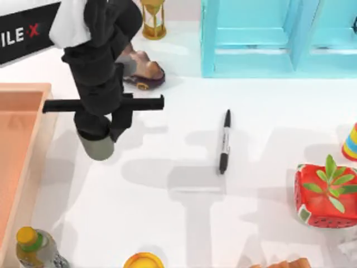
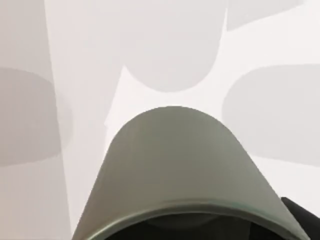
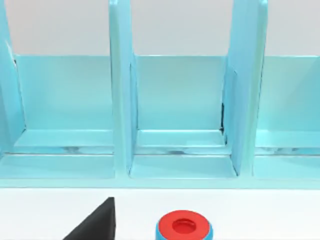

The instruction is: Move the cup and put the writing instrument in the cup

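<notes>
Our left end effector (image 1: pixel 103 134) is clamped on the small, rigid, light grey-green cylindrical cup (image 1: pixel 98 147), best held at its rim.

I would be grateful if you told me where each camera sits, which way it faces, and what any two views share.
Top view: above the table, looking down on the marker; the left arm holds the cup.
Left wrist view: on the left arm, facing the table past the cup; a dark gripper part at the frame edge.
Right wrist view: on the right arm, facing the blue shelf.
Shared: cup; shelf.
</notes>
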`<action>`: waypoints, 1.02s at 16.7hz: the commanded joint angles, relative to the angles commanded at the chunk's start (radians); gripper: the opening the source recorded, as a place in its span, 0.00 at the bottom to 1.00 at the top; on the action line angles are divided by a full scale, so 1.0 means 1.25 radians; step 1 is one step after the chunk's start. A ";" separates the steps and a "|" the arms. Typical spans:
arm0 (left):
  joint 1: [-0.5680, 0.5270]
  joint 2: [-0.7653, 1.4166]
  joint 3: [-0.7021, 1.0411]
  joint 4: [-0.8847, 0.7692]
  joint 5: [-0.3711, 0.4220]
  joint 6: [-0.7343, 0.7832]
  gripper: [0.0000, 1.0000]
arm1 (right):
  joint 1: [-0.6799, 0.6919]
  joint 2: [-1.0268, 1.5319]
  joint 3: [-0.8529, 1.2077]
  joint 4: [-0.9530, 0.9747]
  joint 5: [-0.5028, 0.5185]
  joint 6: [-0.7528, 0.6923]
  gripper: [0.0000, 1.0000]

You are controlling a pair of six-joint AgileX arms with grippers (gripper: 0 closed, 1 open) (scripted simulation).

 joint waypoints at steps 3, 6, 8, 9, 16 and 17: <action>0.004 0.013 -0.055 0.070 0.000 0.005 0.00 | 0.000 0.000 0.000 0.000 0.000 0.000 1.00; 0.008 0.021 -0.083 0.103 0.000 0.006 0.00 | 0.000 0.000 0.000 0.000 0.000 0.000 1.00; 0.008 0.021 -0.083 0.103 0.000 0.006 0.00 | 0.000 0.000 0.000 0.000 0.000 0.000 1.00; 0.008 0.021 -0.083 0.103 0.000 0.006 0.00 | 0.000 0.000 0.000 0.000 0.000 0.000 1.00; 0.008 0.021 -0.083 0.103 0.000 0.006 0.53 | 0.000 0.000 0.000 0.000 0.000 0.000 1.00; 0.008 0.021 -0.083 0.103 0.000 0.006 0.60 | 0.000 0.000 0.000 0.000 0.000 0.000 1.00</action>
